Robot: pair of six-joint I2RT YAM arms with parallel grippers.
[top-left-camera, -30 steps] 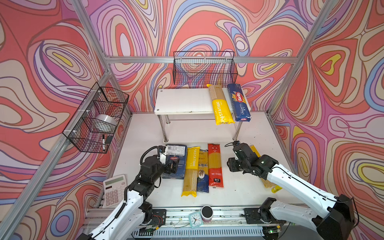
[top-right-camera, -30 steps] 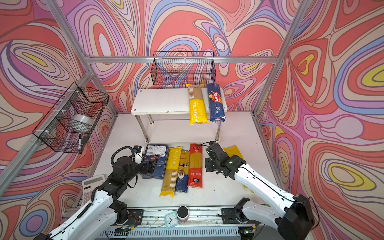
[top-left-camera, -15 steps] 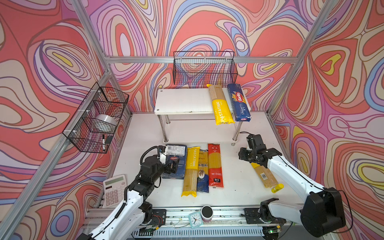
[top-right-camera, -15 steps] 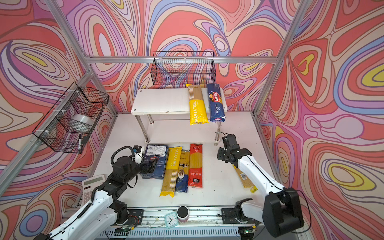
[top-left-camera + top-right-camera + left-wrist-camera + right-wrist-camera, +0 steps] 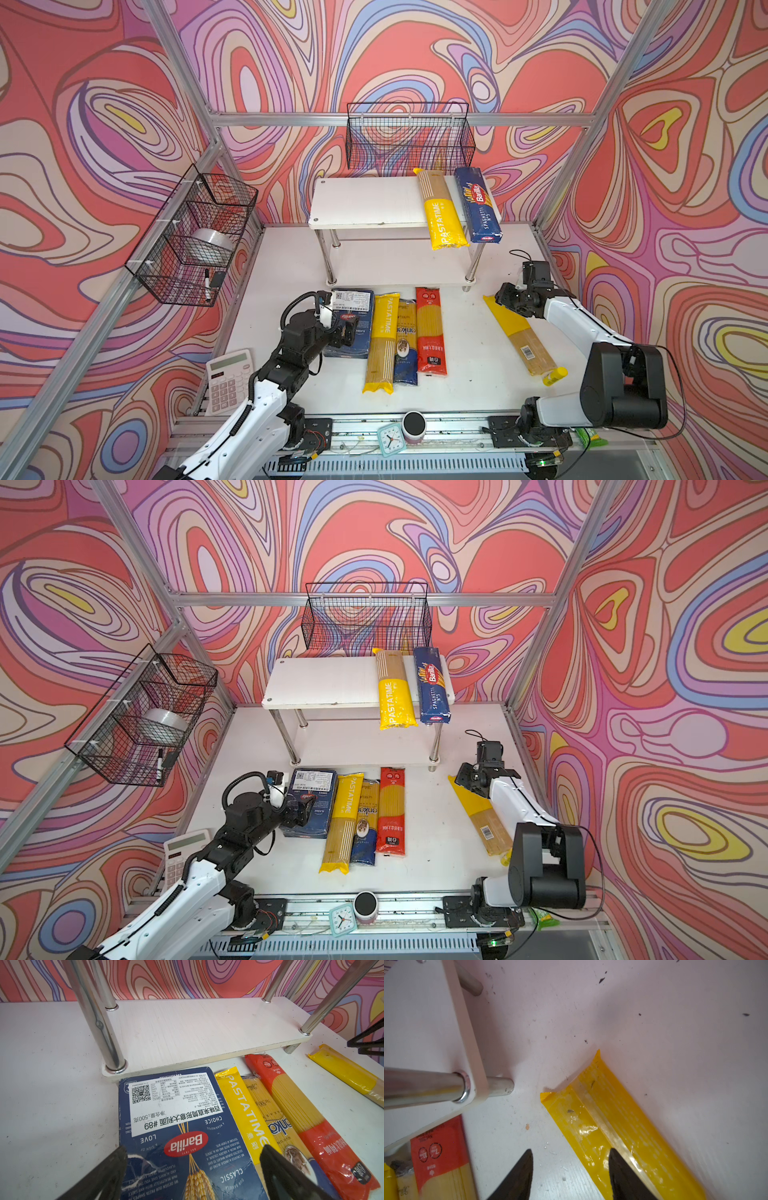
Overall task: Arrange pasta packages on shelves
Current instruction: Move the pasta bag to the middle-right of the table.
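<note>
In both top views the white two-tier rack with chrome legs [image 5: 374, 203] stands at centre. Below it lies a wide dark-blue Barilla carton [image 5: 353, 309], the left gripper [image 5: 351, 332] spread open over it. At right lies a yellow spaghetti bag [image 5: 515, 332]; the right gripper [image 5: 498, 297] gapes empty over its upper end.

Pkg row [image 5: 430, 332] before rack [image 5: 365, 203]
</note>
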